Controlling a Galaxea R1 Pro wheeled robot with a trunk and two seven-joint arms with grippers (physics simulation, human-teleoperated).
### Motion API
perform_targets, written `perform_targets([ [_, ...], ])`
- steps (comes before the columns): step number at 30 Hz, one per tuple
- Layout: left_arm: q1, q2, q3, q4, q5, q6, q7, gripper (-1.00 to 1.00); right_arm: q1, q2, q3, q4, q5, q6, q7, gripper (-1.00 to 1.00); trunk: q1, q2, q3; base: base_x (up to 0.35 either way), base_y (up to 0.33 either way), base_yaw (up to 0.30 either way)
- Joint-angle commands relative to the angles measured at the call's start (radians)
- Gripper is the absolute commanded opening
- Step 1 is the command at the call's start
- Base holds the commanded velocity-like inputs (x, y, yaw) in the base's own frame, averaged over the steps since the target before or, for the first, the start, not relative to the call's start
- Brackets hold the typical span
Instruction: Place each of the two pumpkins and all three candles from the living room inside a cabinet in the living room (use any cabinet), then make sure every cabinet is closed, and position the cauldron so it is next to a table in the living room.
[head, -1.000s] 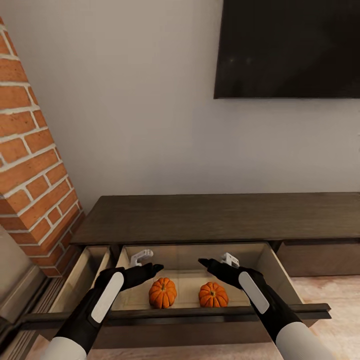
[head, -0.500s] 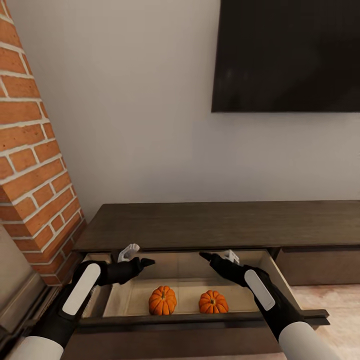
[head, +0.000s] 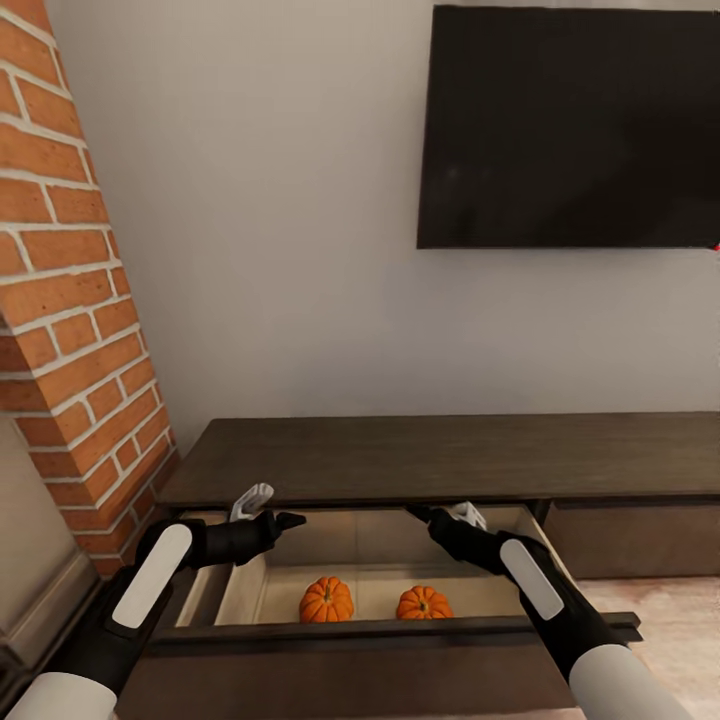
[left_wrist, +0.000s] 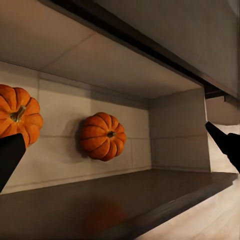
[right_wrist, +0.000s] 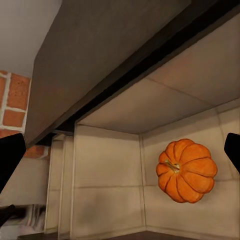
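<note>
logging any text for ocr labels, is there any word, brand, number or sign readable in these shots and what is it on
None: no readable text in any view.
The wall screen is a blank black panel with no logo.
The cabinet, its open drawer, the brick column and the two pumpkins carry no lettering.
The left gripper and right gripper have plain white and black parts, unmarked.

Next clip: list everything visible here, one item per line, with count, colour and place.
pumpkins: 2, orange, side by side in the open drawer, one toward the bricks, the other beside it
drawer: 1, beige inside, pulled out of the cabinet
cabinet: 1, dark brown, against the wall
TV: 1, black, on the wall
brick column: 1, red, beside the cabinet
left gripper: black and white, jaws open above the drawer
right gripper: same, jaws open
</note>
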Motion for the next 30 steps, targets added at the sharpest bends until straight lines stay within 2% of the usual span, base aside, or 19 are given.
perform_targets([
  [1, -0.001, 0.001, -0.002, -0.001, 0.010, 0.001, 0.010, 1.00, 0.001, -0.001, 0.002, -0.001, 0.000, 0.002, 0.002, 1.00, -0.001, 0.000, 0.003, -0.017, 0.000, 0.000],
  [14, -0.001, 0.007, 0.003, -0.001, 0.035, 0.001, 0.010, 1.00, 0.005, -0.002, 0.002, -0.001, -0.001, -0.005, 0.016, 1.00, -0.007, 0.003, 0.053, -0.002, 0.000, 0.000],
  [30, -0.001, 0.012, 0.005, -0.001, 0.036, 0.001, 0.010, 1.00, 0.006, -0.001, -0.006, -0.002, -0.001, -0.001, 0.017, 1.00, -0.068, 0.115, 0.103, -0.037, 0.018, 0.000],
])
